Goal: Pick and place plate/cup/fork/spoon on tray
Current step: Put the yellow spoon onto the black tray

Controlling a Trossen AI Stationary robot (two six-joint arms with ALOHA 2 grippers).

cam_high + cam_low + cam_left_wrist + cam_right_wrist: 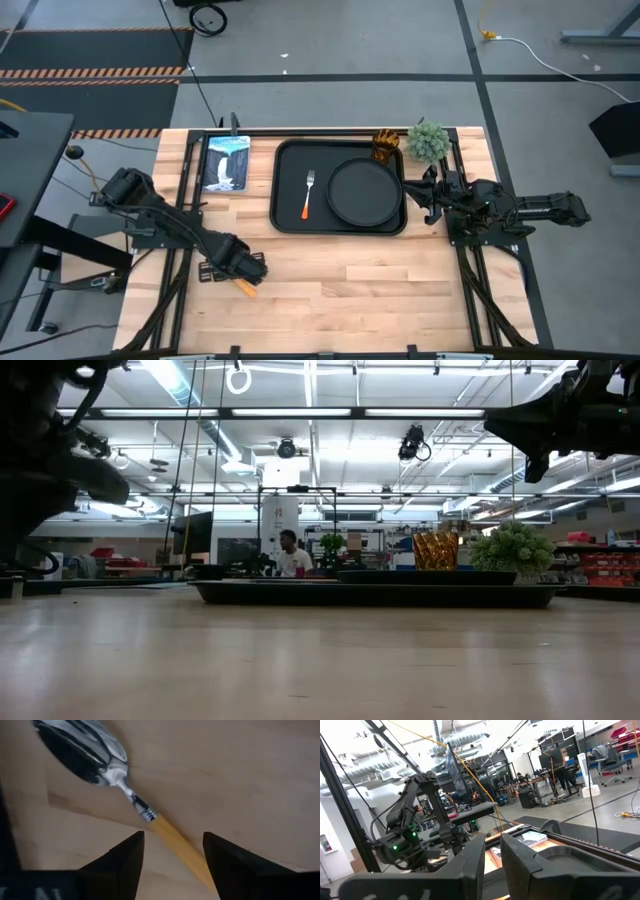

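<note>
While you look down, round matte plate (365, 192) and orange-handled fork (308, 194) lie on the rimmed tray (284, 220), ribbed amber cup (386, 146) behind | left wrist: left gripper (172, 851) spread astride glossy spoon (120, 775) handle | right gripper (492, 851) nearly closed, empty.

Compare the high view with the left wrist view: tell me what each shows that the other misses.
Only the high view shows the tray holding the plate and fork, the cup on its back right corner, the plant ball off its right side, and the right gripper beside the tray. Only the left wrist view shows the spoon's shiny bowl and the left gripper open around its orange handle. Both share the spoon and the wooden table.
</note>
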